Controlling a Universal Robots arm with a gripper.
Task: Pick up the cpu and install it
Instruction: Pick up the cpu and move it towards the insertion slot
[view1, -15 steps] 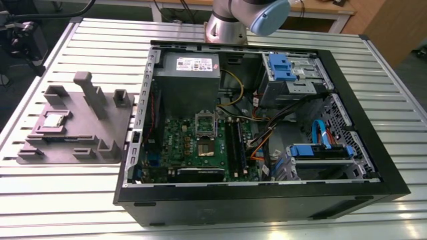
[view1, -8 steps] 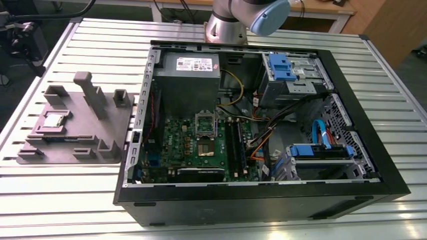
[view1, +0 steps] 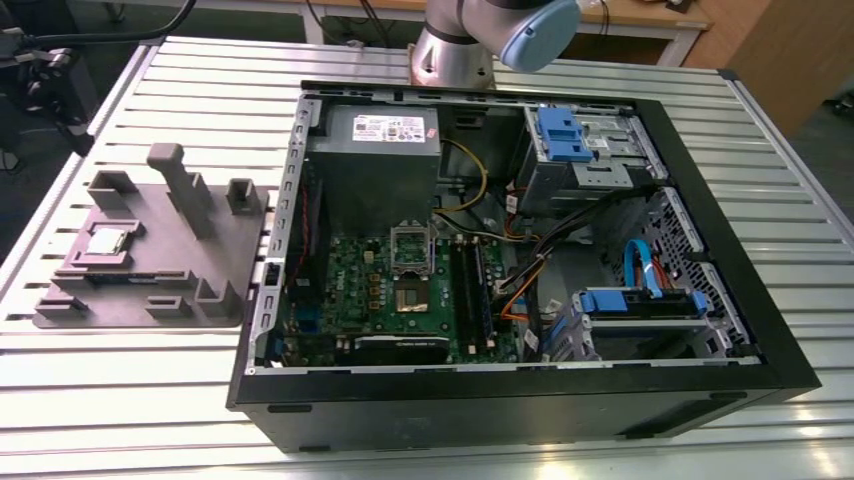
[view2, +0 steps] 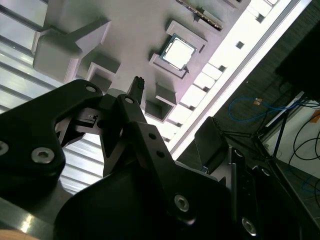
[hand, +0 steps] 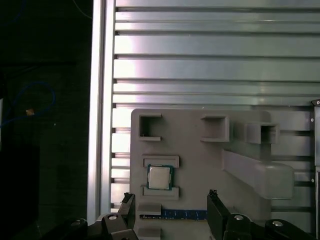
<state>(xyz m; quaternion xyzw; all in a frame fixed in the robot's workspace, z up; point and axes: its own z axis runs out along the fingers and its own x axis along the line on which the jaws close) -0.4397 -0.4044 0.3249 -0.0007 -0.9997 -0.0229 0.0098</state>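
**Gripper (hand: 171, 196) spread wide and empty, poised over the cpu (hand: 160, 177) in its grey holder (hand: 200, 165) on the tabletop (hand: 200, 70).**
The cpu lies flat in a shallow recess just ahead of the fingertips, untouched. It is judged thin, light, rigid and fragile, with a slick metal top. The two side edges left free by the recess look the safest hold.

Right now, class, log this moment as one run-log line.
hand: open, empty | cpu: in grey tray, untouched | install: not done
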